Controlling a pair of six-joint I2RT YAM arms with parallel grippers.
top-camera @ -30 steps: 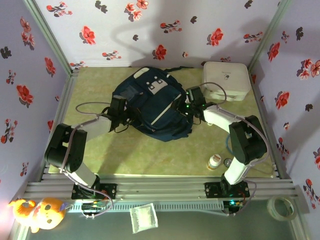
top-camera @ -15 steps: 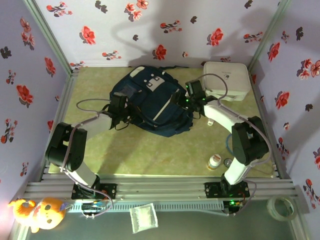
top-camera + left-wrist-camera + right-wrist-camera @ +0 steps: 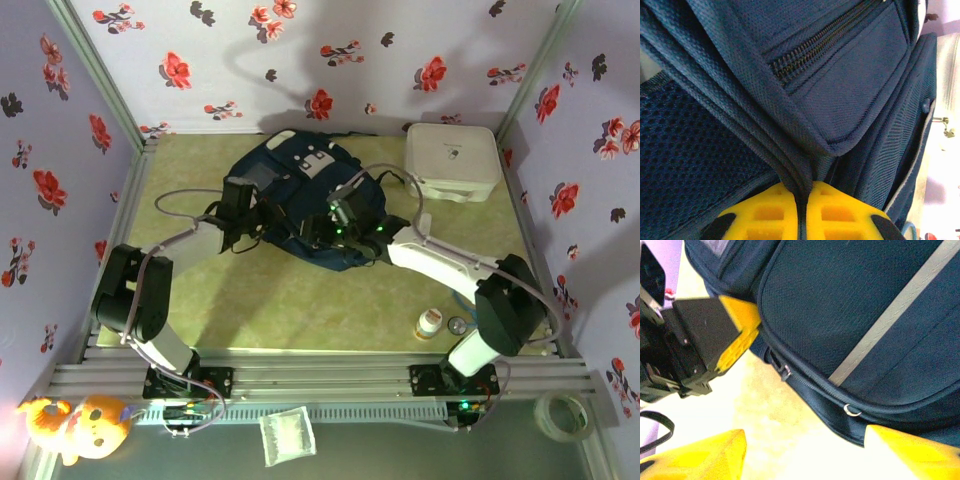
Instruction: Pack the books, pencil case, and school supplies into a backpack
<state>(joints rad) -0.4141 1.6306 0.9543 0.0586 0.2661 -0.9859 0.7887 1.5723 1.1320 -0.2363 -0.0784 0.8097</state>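
Note:
The navy backpack [image 3: 300, 190] lies bunched at the middle of the mat, its grey buckle tabs facing up. My left gripper [image 3: 263, 214] is at its left edge, shut on a folded seam of the backpack [image 3: 840, 75]; the yellow pads [image 3: 765, 215] pinch the fabric between them. My right gripper [image 3: 322, 232] is at the bag's near edge, open, its fingertips [image 3: 695, 455] spread over bare mat just below the backpack [image 3: 840, 305]. A zipper pull [image 3: 785, 371] hangs near the left gripper's finger [image 3: 737, 332]. The books and the pencil case are out of view.
A white rounded box [image 3: 452, 160] stands at the back right. A small white bottle [image 3: 429, 323] and a small round object [image 3: 456, 324] sit near the right arm's base. Floral walls close in the mat on three sides.
The right gripper swung left from the backpack's right side to its near edge. The left gripper closed on the fabric, and the backpack shifted toward the back and bunched up.

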